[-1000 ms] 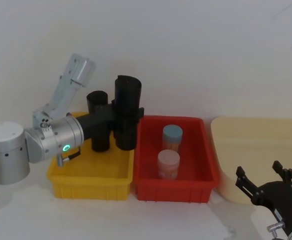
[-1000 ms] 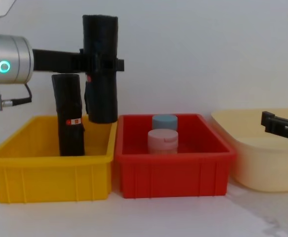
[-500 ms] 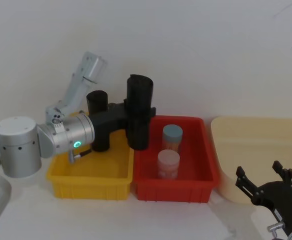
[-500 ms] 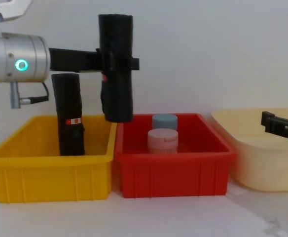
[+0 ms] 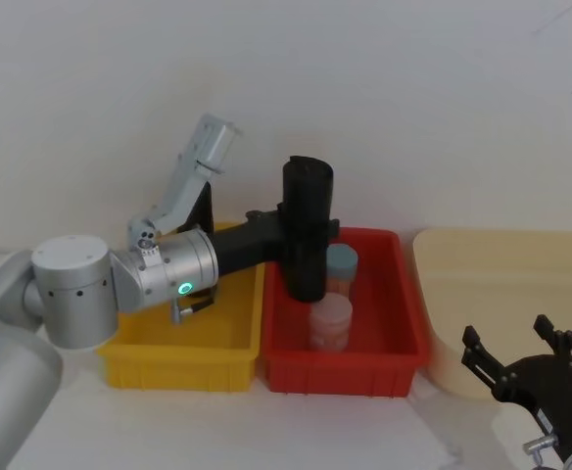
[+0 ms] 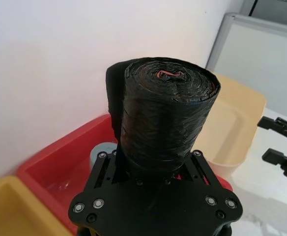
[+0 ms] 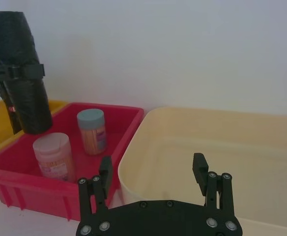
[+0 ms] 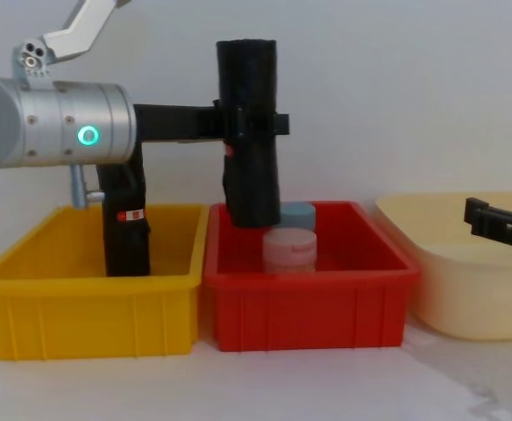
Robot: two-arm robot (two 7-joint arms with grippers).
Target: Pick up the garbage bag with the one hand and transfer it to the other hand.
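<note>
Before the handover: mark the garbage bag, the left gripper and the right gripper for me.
garbage bag [image 8: 251,189], chest view, lower body below the clamp.
left gripper [image 8: 254,123], chest view, where its fingers clamp the bag.
right gripper [image 7: 152,164], right wrist view, gap between open fingertips.

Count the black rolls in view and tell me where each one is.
2. The garbage bag is held upright by the left gripper, over the red bin. The slim labelled roll stands in the yellow bin. I see no others.

No legible text, small label [image 8: 131,216] unreadable
</note>
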